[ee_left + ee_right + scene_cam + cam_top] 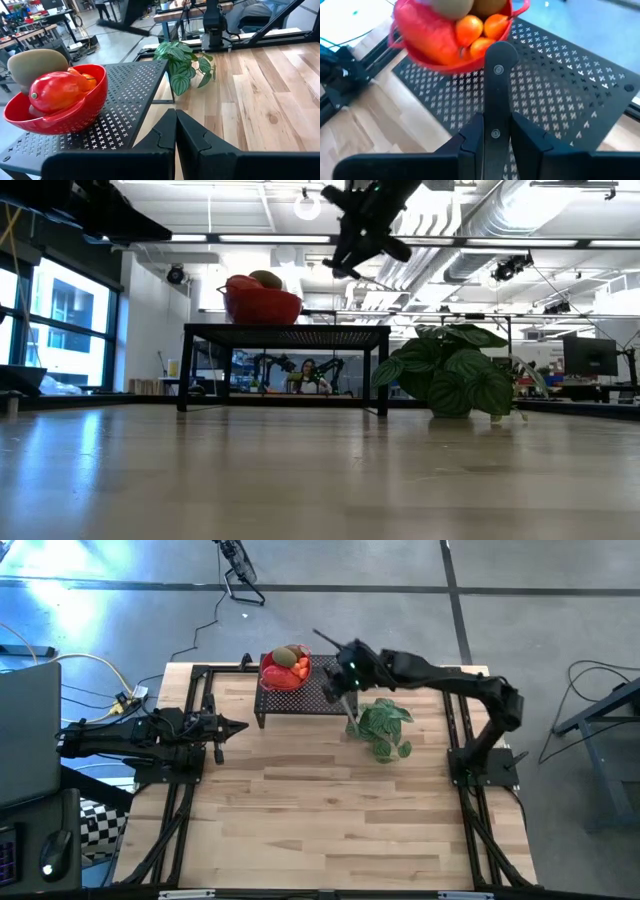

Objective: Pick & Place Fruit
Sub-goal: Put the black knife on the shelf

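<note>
Nearest my left wrist camera, the left gripper point(175, 131) sits clenched with nothing in it, parked at the left edge of the table point(330, 820) in the high view. The fruit point(56, 92) is piled in a red bowl point(271, 677) at the upper centre of the high view, red, orange and brownish pieces together. The bowl stands on the left end of a black perforated stand point(312, 698). Just right of the bowl, the right gripper point(344, 676) hovers above the stand, fingers clamped on a black riveted knife handle point(496, 95). A leafy plant point(385, 728) stands on the table right of the stand.
</note>
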Motion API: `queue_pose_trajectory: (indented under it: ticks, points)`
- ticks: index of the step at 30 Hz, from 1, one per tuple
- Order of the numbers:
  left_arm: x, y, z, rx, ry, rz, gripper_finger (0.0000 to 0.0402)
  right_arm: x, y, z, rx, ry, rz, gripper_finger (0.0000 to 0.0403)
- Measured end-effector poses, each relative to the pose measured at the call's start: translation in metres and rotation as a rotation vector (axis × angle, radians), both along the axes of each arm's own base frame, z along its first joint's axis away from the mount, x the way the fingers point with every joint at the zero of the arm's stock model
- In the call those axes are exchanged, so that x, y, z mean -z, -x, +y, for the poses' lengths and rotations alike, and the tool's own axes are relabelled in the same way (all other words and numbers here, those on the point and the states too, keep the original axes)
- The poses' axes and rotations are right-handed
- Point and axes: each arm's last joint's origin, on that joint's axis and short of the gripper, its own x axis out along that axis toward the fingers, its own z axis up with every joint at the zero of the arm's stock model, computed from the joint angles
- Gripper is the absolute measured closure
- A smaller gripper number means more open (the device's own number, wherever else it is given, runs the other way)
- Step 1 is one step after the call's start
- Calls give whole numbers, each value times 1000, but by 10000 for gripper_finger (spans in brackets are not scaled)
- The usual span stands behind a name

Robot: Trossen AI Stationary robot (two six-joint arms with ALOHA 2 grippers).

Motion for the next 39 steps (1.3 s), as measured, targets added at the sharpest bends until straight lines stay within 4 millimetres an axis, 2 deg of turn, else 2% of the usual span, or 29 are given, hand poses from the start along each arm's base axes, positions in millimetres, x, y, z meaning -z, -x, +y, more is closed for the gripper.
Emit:
queue_pose_trajectory:
  ticks: [6,11,16,31,39]
  points:
    - [0,0,0,0,0,0,402,-7,-14,-33,12,-53,-6,334]
    - [0,0,0,-1,3,-1,402,-10,-15,-56,52,-67,-7,334]
    - [0,0,0,0,3,-1,402,-4,-9,-73,93,-92,7,334]
    - [0,0,0,0,0,0,402,45,-24,-101,119,-151,107,334]
    - [0,0,0,0,0,-1,402,51,-21,-111,121,-154,128,333]
